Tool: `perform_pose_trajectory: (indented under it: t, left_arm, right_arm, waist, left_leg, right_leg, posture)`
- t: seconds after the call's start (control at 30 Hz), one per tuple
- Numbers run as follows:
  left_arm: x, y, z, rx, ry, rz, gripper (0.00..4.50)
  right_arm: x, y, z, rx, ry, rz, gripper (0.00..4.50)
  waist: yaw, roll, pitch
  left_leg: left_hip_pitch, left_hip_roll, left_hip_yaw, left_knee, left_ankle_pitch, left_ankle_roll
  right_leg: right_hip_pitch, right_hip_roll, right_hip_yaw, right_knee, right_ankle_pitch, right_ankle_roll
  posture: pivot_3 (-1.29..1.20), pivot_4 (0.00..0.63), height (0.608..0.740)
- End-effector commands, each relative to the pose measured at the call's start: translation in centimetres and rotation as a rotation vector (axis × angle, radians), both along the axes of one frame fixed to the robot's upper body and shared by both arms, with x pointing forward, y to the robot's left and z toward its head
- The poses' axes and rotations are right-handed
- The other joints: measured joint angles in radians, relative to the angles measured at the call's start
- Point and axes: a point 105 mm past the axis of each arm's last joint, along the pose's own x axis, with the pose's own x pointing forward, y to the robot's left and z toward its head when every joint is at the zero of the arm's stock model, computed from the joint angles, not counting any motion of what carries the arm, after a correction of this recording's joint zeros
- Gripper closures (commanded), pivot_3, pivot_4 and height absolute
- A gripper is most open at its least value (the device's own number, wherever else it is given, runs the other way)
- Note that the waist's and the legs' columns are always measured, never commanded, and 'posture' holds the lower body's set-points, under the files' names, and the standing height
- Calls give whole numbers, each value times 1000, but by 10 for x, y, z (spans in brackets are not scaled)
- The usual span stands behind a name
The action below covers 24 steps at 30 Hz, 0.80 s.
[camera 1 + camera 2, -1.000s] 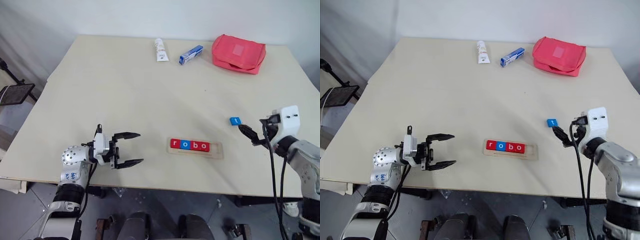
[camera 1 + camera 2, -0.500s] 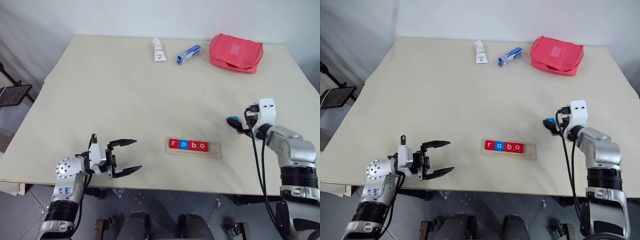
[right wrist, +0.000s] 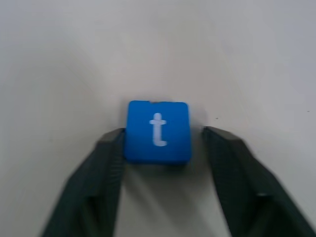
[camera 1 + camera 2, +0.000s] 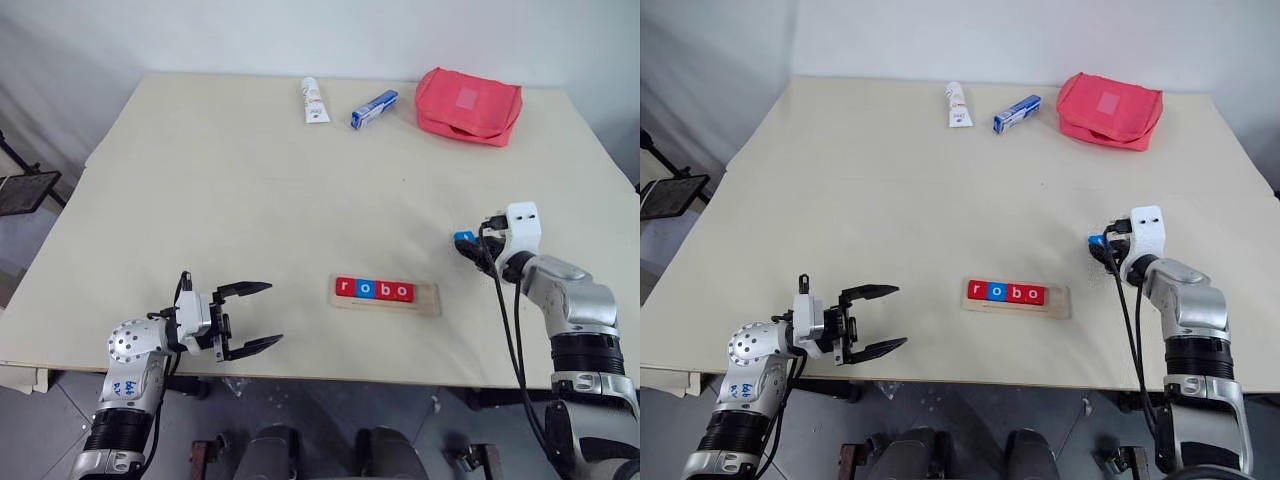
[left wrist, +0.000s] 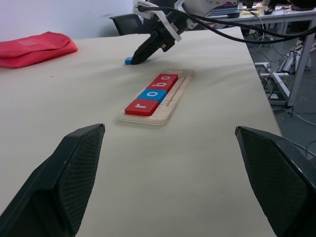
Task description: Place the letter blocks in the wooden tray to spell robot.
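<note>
blue t block (image 3: pixel 157 131) with white letter, red-blue-red-red blocks (image 4: pixel 374 290), pale wooden tray (image 4: pixel 430 300), pink pouch (image 4: pixel 468 105)

Wooden tray (image 4: pixel 420 301) near front edge holds r-o-b-o blocks (image 4: pixel 375 290); blue t block (image 3: pixel 157 131) flat on table, apart.

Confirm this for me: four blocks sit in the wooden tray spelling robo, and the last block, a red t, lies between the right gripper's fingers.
Not quite: the t block is blue, as the right wrist view shows. The rest holds: the wooden tray reads robo, and the right gripper straddles the t block.
</note>
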Motion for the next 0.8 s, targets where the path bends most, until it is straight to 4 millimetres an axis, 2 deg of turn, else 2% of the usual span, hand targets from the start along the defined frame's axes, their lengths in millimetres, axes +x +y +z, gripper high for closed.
perform_pose_trajectory:
  t: [0.03, 0.2, 0.33, 0.4, 0.57, 0.63, 0.8]
  left_arm:
    - [0, -1, 7, -19, -31, -8, 0]
    - [2, -1, 8, -17, -28, -35, 0]
    - [6, 3, 7, -2, -16, -57, 0]
    - [8, 4, 7, 2, -14, -67, 0]
    - [13, -1, 7, -1, -12, -100, 0]
    - [14, -1, 7, -2, -12, -107, 0]
    - [17, -5, 7, -2, -12, -131, 0]
  right_arm:
    - [-2, 1, -3, 10, -11, -26, 3039]
    - [-7, -2, 13, 22, -93, -96, 3038]
    - [-37, 4, 34, 28, -167, -136, 3038]
    - [-54, 6, 37, 20, -174, -157, 3038]
    - [-90, 15, 36, 14, -170, -187, 3038]
    - [-98, 17, 34, 11, -161, -195, 3038]
    - [-127, 22, 18, 19, -106, -242, 3038]
  waist:
    - [0, 0, 0]
    - [0, 0, 0]
    - [7, 1, 0]
    - [9, 1, 0]
    - [6, 1, 0]
    - [5, 1, 0]
    - [5, 1, 0]
  left_leg:
    - [0, 0, 0, 0, 0, 0]
    - [0, 0, 0, 0, 0, 0]
    - [-1, 0, -1, 0, 0, 0]
    - [-1, 0, -2, -1, 0, 0]
    - [-1, -1, -1, -1, 0, 0]
    - [-1, -1, -1, -1, 0, 0]
    - [0, -1, 0, -2, 0, 0]
  right_leg:
    - [0, 0, 0, 0, 0, 0]
    - [0, 0, 0, 0, 0, 0]
    - [-1, 0, 0, 0, 0, 0]
    - [-1, 0, 1, 0, 0, 0]
    - [-1, 0, 1, 0, 0, 0]
    - [-1, 0, 2, 0, 0, 0]
    - [-1, 1, 7, 0, 0, 0]
  posture:
    - [0, 150, 740]
    - [0, 150, 740]
    - [0, 150, 740]
    - [0, 150, 740]
    - [0, 150, 740]
    - [0, 150, 740]
    - [0, 150, 740]
